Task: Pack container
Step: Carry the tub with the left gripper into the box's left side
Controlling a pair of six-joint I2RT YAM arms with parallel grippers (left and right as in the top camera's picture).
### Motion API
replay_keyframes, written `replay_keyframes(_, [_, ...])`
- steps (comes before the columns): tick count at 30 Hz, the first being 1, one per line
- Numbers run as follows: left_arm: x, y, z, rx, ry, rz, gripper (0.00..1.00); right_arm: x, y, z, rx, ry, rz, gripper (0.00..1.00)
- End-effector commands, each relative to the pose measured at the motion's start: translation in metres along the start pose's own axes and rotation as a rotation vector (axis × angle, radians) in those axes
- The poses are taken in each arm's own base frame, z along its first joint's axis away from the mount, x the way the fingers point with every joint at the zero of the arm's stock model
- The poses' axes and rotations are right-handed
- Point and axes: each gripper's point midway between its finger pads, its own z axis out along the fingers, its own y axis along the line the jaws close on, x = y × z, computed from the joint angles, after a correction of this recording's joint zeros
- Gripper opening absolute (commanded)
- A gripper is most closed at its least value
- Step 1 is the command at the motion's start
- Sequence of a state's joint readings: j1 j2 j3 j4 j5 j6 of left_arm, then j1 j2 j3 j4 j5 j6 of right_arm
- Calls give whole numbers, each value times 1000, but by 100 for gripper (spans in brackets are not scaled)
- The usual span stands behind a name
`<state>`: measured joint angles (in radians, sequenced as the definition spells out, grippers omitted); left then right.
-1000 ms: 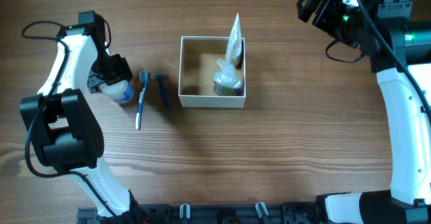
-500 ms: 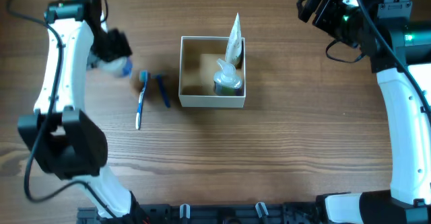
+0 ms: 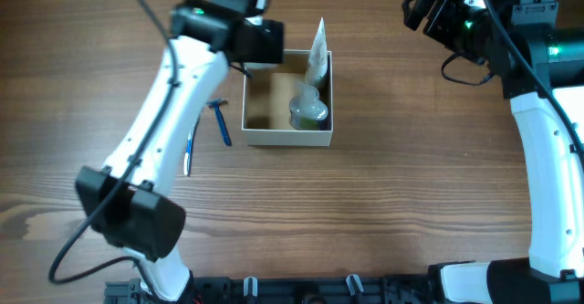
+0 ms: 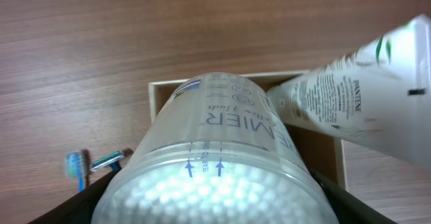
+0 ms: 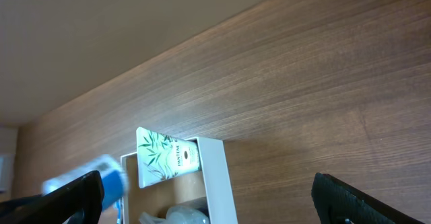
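Left hand [image 4: 214, 204] grips cotton-bud jar [image 4: 222, 150], hidden overhead, above container [image 4: 153, 99].

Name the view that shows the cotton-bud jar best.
Left wrist: the cotton-bud jar fills the frame, label and white buds clear. Overhead hides it beneath the left hand. Right wrist catches only a blurred blue-and-white smear at its lower left.

I swung the left arm [image 3: 160, 131] away from its spot left of the toothbrush [image 4: 75, 167], up and across to the far-left corner of the container [image 3: 255, 138]. The left gripper [image 3: 260, 44] carried the cotton-bud jar [image 4: 215, 157] along, clamped between its fingers, so the jar went from beside the toothbrush to over the container's rim. Overhead, the arm came to cover part of the toothbrush.
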<state>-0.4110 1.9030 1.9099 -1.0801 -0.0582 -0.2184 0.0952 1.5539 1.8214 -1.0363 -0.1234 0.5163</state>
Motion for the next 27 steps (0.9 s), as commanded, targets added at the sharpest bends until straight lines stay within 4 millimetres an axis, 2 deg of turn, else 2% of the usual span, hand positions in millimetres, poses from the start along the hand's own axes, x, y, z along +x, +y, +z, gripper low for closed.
replay_keyframes(1, [5,6,28,-76,37,17,68,0,2,-1,-6,0,9,100])
replay_keyframes(8, [25,8,79,-101,146,26,68,0,2,-1,-7,0,9,100])
replay_keyframes(12, [41,0,100,-52,217,23,68,0,2,-1,-6,0,9,100])
replay_keyframes(15, [47,-1,109,-47,247,23,69,0,2,-1,-7,0,9,100])
replay_keyframes(19, [53,-1,118,-50,267,24,80,0,2,-1,-7,0,9,100])
replay_keyframes(24, [54,-11,119,3,276,17,86,0,2,-1,-7,0,9,100])
replay_keyframes(27, [54,-10,119,2,276,17,94,0,2,-1,-7,0,9,100])
